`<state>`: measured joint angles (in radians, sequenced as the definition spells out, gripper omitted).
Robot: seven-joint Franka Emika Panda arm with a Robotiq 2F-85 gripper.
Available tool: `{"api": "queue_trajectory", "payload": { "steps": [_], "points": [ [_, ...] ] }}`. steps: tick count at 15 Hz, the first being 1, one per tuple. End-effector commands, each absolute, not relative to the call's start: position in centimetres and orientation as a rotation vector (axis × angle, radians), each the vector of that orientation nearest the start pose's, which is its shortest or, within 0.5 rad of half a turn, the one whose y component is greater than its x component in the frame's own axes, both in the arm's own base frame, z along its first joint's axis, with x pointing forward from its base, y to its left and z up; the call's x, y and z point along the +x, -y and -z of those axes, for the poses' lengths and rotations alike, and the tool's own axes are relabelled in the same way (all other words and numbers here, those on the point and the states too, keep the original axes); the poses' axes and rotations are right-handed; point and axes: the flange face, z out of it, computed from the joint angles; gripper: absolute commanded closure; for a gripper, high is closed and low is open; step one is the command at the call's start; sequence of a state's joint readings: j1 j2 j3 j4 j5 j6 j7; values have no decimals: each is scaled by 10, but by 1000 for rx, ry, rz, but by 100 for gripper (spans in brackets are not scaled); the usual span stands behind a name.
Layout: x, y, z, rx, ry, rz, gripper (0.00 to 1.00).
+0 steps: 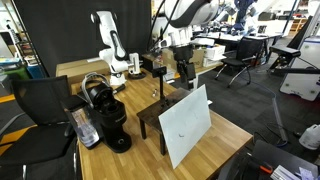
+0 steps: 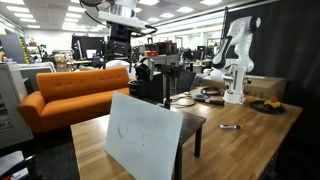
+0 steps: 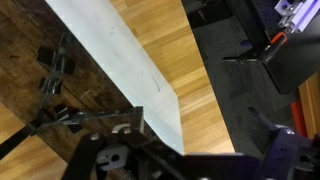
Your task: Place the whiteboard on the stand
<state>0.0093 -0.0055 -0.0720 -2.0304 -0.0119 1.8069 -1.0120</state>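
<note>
The whiteboard [image 1: 185, 125] is a plain white panel that stands tilted on the wooden tabletop, its top edge leaning against the stand [image 1: 150, 112]. Both exterior views show it, the whiteboard [image 2: 143, 135] in front of the low dark stand [image 2: 192, 122]. My gripper [image 1: 183, 70] hangs in the air above the stand, apart from both, and also shows in an exterior view [image 2: 120, 55]. In the wrist view the whiteboard [image 3: 120, 60] runs as a white band beside the stand's dark top [image 3: 30, 70]. The gripper [image 3: 190, 155] looks open and empty.
A black coffee machine [image 1: 108, 118] stands on the wooden table [image 1: 225, 135] beside the stand. A second white robot arm [image 2: 235, 60] is at the table's far end. A small dark item [image 2: 228, 127] lies on the table. An orange sofa [image 2: 75, 92] and office chairs [image 1: 35, 110] surround it.
</note>
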Motion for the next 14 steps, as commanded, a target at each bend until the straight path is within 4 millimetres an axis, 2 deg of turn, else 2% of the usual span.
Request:
{"api": "queue_trajectory", "payload": {
  "steps": [1, 4, 9, 12, 14],
  "points": [
    [553, 26, -443, -2581, 1552, -364, 0],
    [571, 29, -446, -2455, 1679, -461, 0],
    [591, 64, -424, -2276, 1845, -662, 0],
    [602, 82, -406, -2235, 1920, -670, 0],
    [607, 85, -397, -2223, 1942, -636, 0]
  ]
}}
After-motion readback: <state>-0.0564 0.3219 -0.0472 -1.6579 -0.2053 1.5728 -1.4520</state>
